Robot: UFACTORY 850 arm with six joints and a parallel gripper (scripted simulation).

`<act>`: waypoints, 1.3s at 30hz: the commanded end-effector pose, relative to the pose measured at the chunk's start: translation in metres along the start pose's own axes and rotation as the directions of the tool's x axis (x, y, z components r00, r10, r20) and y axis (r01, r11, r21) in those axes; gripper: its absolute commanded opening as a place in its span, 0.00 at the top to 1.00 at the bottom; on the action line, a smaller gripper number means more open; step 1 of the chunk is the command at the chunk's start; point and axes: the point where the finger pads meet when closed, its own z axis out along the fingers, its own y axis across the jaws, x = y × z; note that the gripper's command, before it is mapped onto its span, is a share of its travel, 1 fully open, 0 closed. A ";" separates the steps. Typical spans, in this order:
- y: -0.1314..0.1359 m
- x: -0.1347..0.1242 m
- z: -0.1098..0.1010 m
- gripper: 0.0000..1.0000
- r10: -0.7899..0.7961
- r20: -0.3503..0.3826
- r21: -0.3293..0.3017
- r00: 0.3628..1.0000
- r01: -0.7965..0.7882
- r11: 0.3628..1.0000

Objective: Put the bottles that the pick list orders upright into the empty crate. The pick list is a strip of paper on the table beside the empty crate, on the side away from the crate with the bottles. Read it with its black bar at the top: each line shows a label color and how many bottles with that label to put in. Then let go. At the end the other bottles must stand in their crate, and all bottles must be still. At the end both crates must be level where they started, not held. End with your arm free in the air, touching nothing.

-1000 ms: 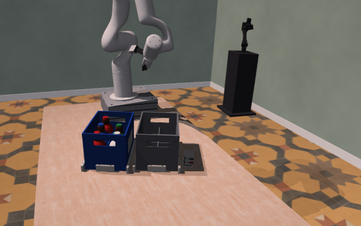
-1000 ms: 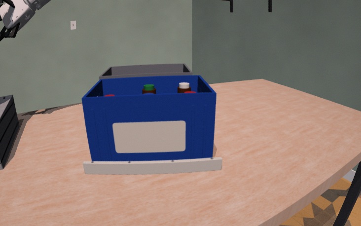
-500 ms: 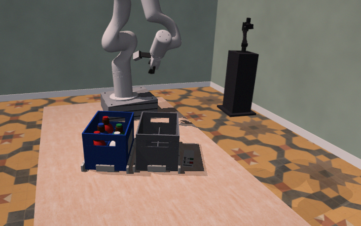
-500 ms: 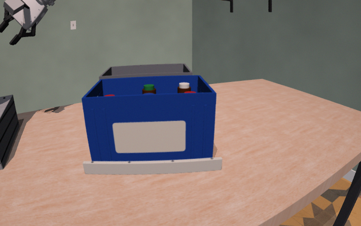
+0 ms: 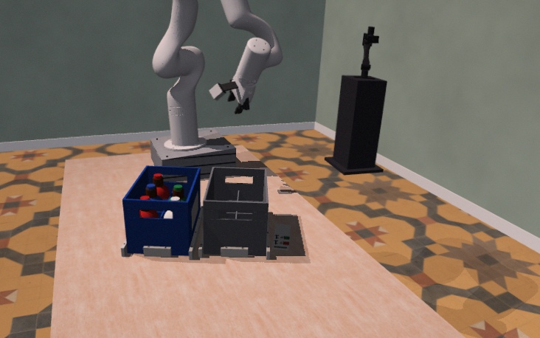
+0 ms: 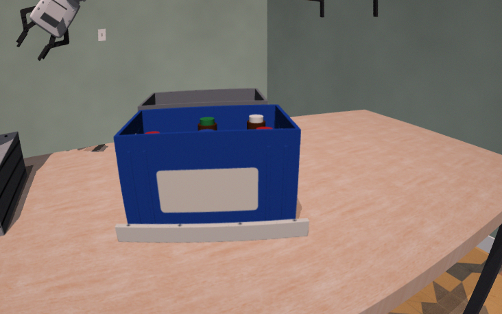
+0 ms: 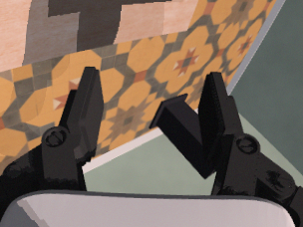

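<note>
Nearest in the top view, the open blue plastic crate (image 5: 158, 235) (image 6: 136, 159) and, just beside it, the open grey plastic crate (image 5: 234, 235) (image 6: 207, 97) stand level, low pale stops at their feet. The blue one holds five upright brown bottles: two red-capped, one with a blue cap (image 5: 150, 187), one with a green cap (image 5: 178, 187) (image 6: 207, 121) and one with a white cap (image 5: 175, 198) (image 6: 256, 118). No bottle shows in the grey one. Just past it, in shadow, the white paper pick list (image 5: 282, 235) lies with its black bar toward the camera, so its lines appear inverted: one green, one red. The counts are too small to trust, and a misread there would send over the wrong number. The red-capped pair sits near the crate walls, where a descending finger could strike a rim or knock a neighbour over. A bottle gripped off-centre might swing, catch a grey divider on the way in and end up leaning, or drag its crate along. Farther back, well above the table, the black two-fingered gripper (image 5: 240, 102) (image 6: 31, 49) (image 7: 151, 88) hangs tilted, its fingers apart with nothing between them: released, touching nothing.

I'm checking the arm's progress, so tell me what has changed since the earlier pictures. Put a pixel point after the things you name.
In the top view, the gripper (image 5: 239, 104) (image 6: 30, 51) (image 7: 151, 88) has moved right, slightly down, and turned; it has gripped nothing. The blue crate (image 5: 158, 235) (image 6: 210, 151), its bottles and the gray crate (image 5: 234, 235) (image 6: 207, 97) stayed put.
</note>
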 end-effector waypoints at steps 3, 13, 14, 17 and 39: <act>-0.016 -0.007 -0.011 0.35 -0.172 -0.043 0.060 0.984 0.174 0.983; -0.043 -0.024 -0.032 0.35 -0.423 -0.146 0.121 0.894 0.441 0.890; -0.043 -0.024 -0.032 0.35 -0.423 -0.146 0.121 0.894 0.441 0.890; -0.052 -0.031 -0.040 0.35 -0.498 -0.186 0.130 0.847 0.523 0.842; -0.102 -0.088 -0.094 0.35 -0.815 -0.455 0.050 0.359 0.924 0.379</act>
